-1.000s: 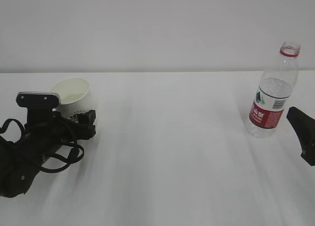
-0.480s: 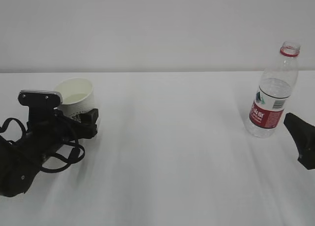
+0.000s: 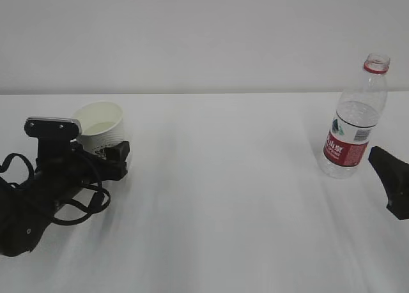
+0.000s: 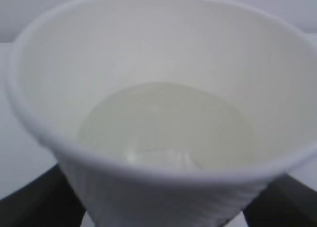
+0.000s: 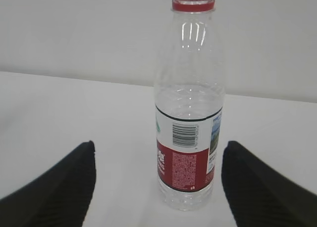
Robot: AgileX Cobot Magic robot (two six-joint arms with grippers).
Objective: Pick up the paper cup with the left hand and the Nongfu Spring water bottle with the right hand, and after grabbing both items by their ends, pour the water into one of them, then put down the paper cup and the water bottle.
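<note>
White tabletop [image 3: 223, 210] runs back to a plain pale wall, and everything on it stands apart in two groups. Far left, my left hand [image 3: 118, 154] sits low at the table with its jaws spread wide on either side of the paper cup [image 3: 101, 128]; my wrist camera shows dark fingers [image 4: 29, 197] flanking the cup's lower wall, though I cannot tell whether they touch it. Inside the cup lies a shallow pool of water [image 4: 166, 125]. Well across the table to the right, the Nongfu Spring water bottle [image 3: 354, 117] stands upright, uncapped, more than half full. Just beside it, my right hand [image 3: 391, 178] waits with jaws wide apart, the bottle ahead of them, not between them
</note>
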